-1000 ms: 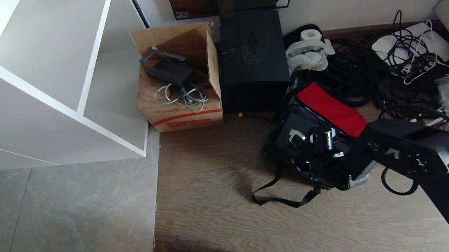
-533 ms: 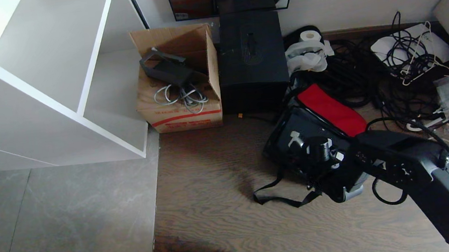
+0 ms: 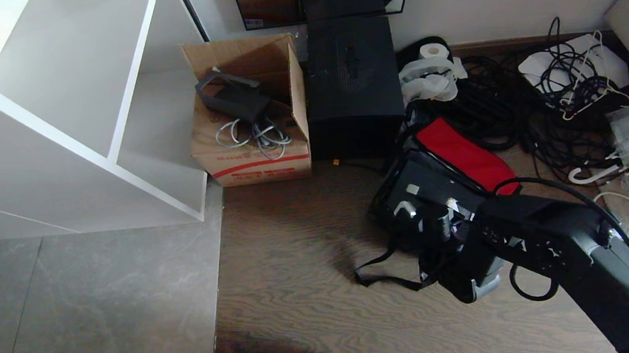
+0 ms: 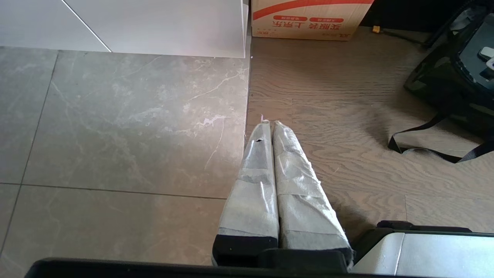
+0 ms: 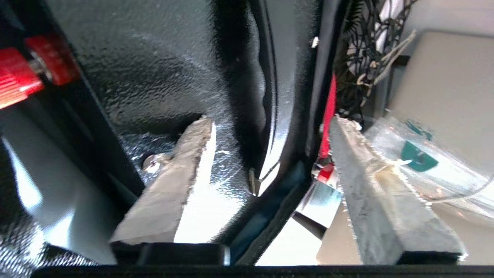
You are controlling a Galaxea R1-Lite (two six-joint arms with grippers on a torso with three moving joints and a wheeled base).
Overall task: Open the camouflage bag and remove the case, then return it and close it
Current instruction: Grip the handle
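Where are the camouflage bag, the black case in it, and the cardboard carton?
camouflage bag (image 3: pixel 465 153): head view, red lining of its open lid.
case (image 3: pixel 427 183): head view, flat black top.
cardboard carton (image 3: pixel 260 167): head view, front wall with red stripe.

The flat black hard case (image 5: pixel 154 77) looks pebbled and glossy, beside matt grained wood flooring (image 3: pixel 314 292) and smooth marbled grey tile (image 4: pixel 115 123).

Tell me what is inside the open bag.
The bag lies open, red lining showing. The black case sits inside. The right gripper, fingers apart, covers its near end; anything beneath the case is hidden.
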